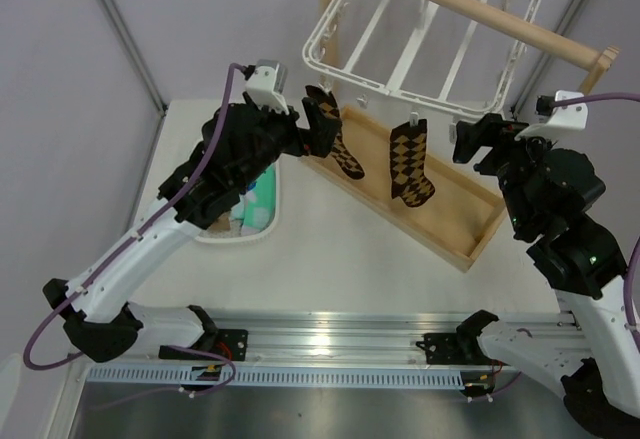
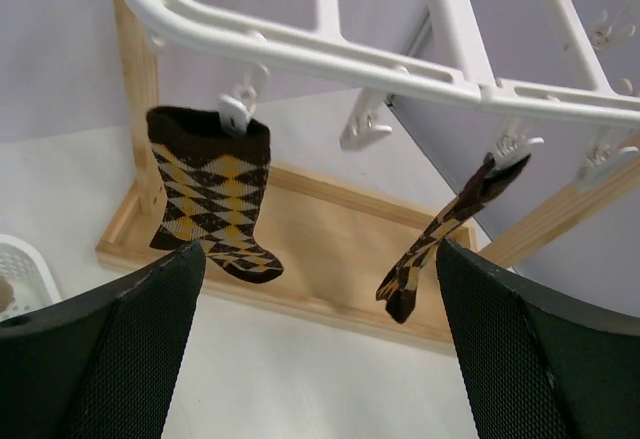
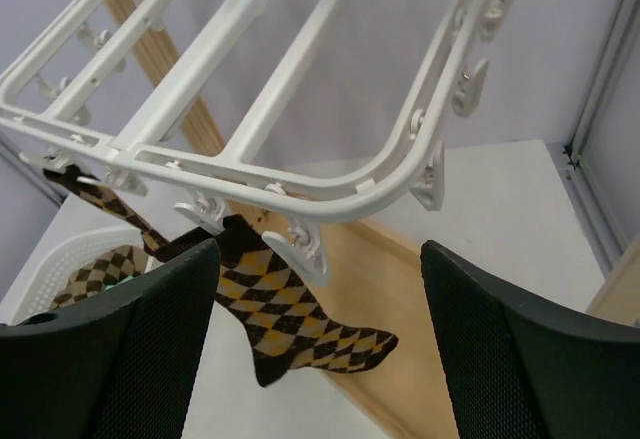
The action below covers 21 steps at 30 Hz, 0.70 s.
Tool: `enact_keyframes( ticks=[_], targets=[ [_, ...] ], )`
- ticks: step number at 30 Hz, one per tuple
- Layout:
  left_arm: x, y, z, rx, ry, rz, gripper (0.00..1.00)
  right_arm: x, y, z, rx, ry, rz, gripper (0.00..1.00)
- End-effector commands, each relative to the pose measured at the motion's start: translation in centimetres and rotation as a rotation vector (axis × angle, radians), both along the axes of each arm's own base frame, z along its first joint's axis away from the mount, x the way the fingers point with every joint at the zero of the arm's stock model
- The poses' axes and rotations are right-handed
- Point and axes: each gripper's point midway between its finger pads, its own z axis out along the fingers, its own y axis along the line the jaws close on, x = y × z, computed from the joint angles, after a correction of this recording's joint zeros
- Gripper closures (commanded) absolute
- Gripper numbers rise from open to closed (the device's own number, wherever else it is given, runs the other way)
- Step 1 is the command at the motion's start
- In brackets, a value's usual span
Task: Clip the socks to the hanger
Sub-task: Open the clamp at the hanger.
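The white grid hanger hangs from the wooden rod. Two brown-and-tan argyle socks are clipped to its near edge: the left one and the right one. My left gripper is open and empty, just short of the left sock; the other sock hangs edge-on to its right. My right gripper is open and empty, below the hanger's right corner, with the nearer sock ahead between its fingers. A mint green sock lies in the basket.
The light wooden stand has a rod and a tray base under the hanging socks. A white oval mesh basket sits left of the tray, partly under my left arm. Free clips dangle along the hanger's edges.
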Motion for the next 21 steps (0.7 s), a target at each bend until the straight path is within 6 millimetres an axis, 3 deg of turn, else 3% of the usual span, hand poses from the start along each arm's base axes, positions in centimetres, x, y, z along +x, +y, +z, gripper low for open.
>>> enact_keyframes(
  ticks=[1,10,16,20,21],
  targets=[
    [0.8,1.6,3.4,-0.026,-0.071,0.055,0.00,0.1,-0.2,-0.3,0.029,0.008,0.022,0.16],
    [1.9,3.6,5.8,-0.045,-0.114,0.103,0.01,0.4,-1.1,-0.6,0.041,0.009,-0.003,0.17],
    [2.8,3.6,6.7,-0.054,-0.138,0.119,0.00,0.1,-0.6,-0.5,0.046,0.002,0.029,0.17],
    [4.6,3.1,6.6,-0.043,-0.135,0.133,0.01,-0.4,-0.8,-0.2,0.052,-0.014,0.035,0.17],
    [4.8,3.5,7.8,-0.059,-0.154,0.139,0.01,-0.8,-1.0,0.1,0.056,-0.022,0.034,0.17]
  ],
)
